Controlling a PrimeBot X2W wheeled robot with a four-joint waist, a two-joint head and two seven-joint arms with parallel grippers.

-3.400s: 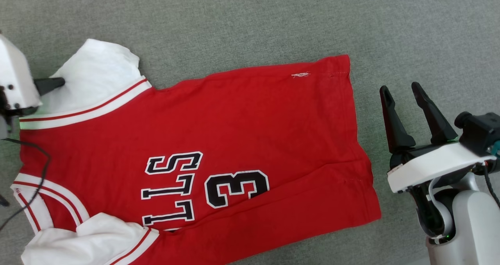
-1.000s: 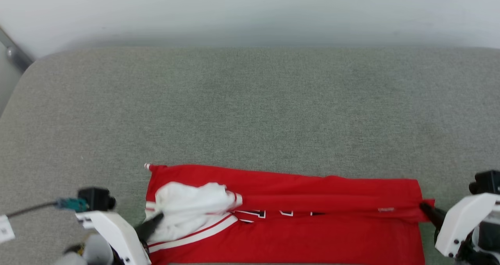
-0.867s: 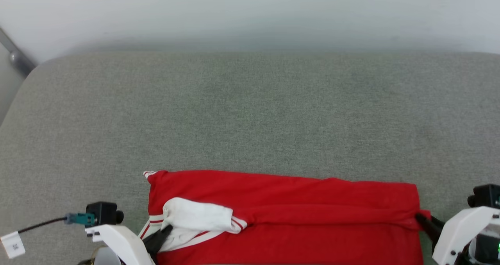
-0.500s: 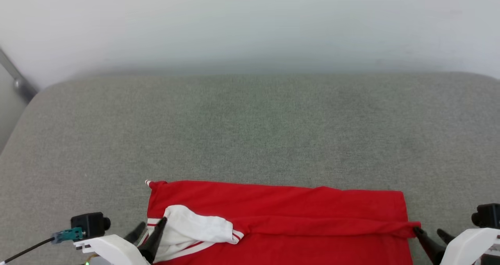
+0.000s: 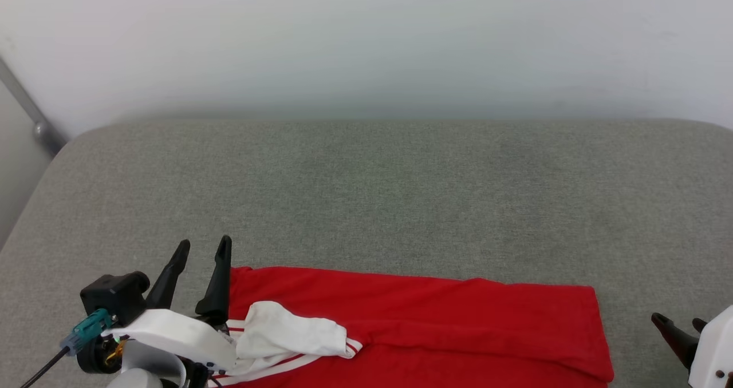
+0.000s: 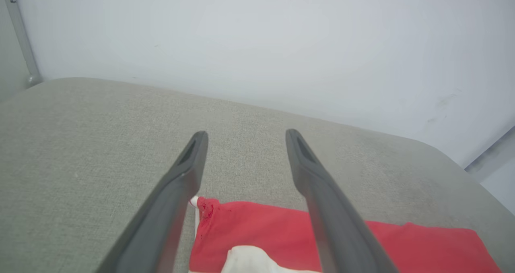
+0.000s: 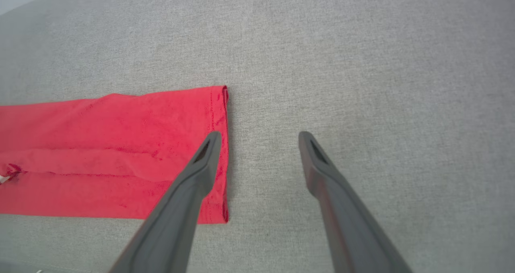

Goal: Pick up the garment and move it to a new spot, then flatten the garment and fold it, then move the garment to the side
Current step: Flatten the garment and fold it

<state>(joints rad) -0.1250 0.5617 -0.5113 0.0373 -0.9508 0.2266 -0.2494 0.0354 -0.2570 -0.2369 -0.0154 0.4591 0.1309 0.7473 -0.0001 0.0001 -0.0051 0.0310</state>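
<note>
The garment (image 5: 412,319) is spread along the near edge of the grey padded surface (image 5: 366,193) as a long red band running from left to right. A lengthwise crease is seen across it, and a white sleeve (image 5: 292,333) is turned in on top of the red cloth near its left end. No letters or number are shown on the upper face. From this it is judged that the garment has been moved and flattened and that a first lengthwise fold has been laid. Its far edge lies fairly straight, and the sleeve is somewhat bunched.

The left gripper (image 5: 204,242) is seen at the garment's left end with its jaws spread wide and nothing between them. Whether a finger touches the cloth cannot be told. The right gripper (image 7: 260,135) is set at the right hem, also wide and empty. In the right wrist view one finger crosses the hem line and the other stands over bare surface.

What is left is judged to be the crosswise folding into a compact packet, and then the move to the side. Much free surface is seen beyond the garment, up to the pale wall (image 5: 366,44).
</note>
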